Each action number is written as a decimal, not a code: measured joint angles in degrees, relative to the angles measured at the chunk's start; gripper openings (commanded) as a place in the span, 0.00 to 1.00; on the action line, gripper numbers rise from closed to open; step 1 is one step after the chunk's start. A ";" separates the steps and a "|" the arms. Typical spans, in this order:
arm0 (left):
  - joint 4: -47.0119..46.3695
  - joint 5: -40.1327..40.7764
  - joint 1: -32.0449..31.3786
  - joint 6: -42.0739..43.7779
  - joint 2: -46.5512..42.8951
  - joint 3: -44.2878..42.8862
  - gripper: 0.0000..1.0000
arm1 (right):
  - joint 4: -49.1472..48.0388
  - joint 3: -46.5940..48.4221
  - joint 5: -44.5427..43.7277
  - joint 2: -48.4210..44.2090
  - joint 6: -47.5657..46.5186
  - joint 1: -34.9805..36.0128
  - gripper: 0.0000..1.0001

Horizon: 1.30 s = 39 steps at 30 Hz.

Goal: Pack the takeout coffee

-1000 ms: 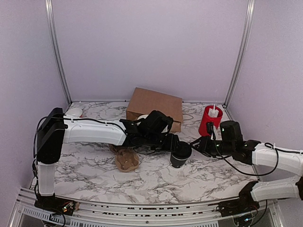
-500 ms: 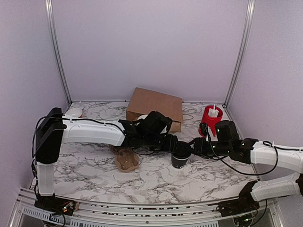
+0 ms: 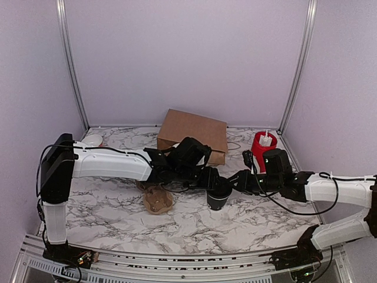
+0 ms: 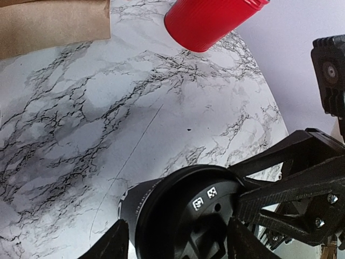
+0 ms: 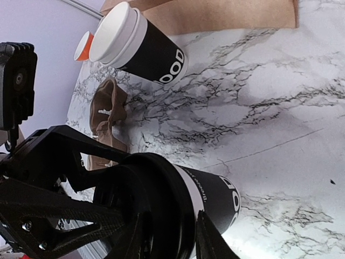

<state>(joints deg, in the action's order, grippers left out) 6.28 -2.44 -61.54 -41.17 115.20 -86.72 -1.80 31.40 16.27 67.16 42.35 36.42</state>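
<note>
Well, cup (image 5: 153, 54) beyond takeout coffee (image 5: 210, 194): "OOD".

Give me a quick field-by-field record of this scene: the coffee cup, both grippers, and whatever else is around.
coffee: small black paper cup, black plastic lid on
left gripper: fingers on both sides of the cup, gripping it
right gripper: at the lid; grip unclear
bag: brown paper bag behind them
nearby: red cylinder; white-lidded black cup; tan fabric scrunchie

Takeout coffee (image 3: 219, 197): black lidded cup, upright; white lettering.
</note>
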 measured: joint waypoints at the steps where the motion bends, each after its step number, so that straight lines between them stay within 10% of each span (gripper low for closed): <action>1: 0.00 0.00 0.07 0.02 -0.15 0.26 0.63 | -0.70 0.35 0.35 0.90 -0.28 0.00 0.30; 17: -0.17 1.44 2.58 0.24 -4.28 6.01 0.64 | 3.56 9.14 2.03 9.18 -5.99 0.04 0.54; 39: -0.20 1.46 2.62 0.20 -4.28 6.01 0.64 | 10.58 7.32 -2.23 1.64 -3.34 0.33 0.31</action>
<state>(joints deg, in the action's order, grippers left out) 6.09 -0.97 -58.92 -40.97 110.91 -80.71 8.78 38.72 14.04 68.79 39.00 36.75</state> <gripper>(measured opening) 0.641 0.323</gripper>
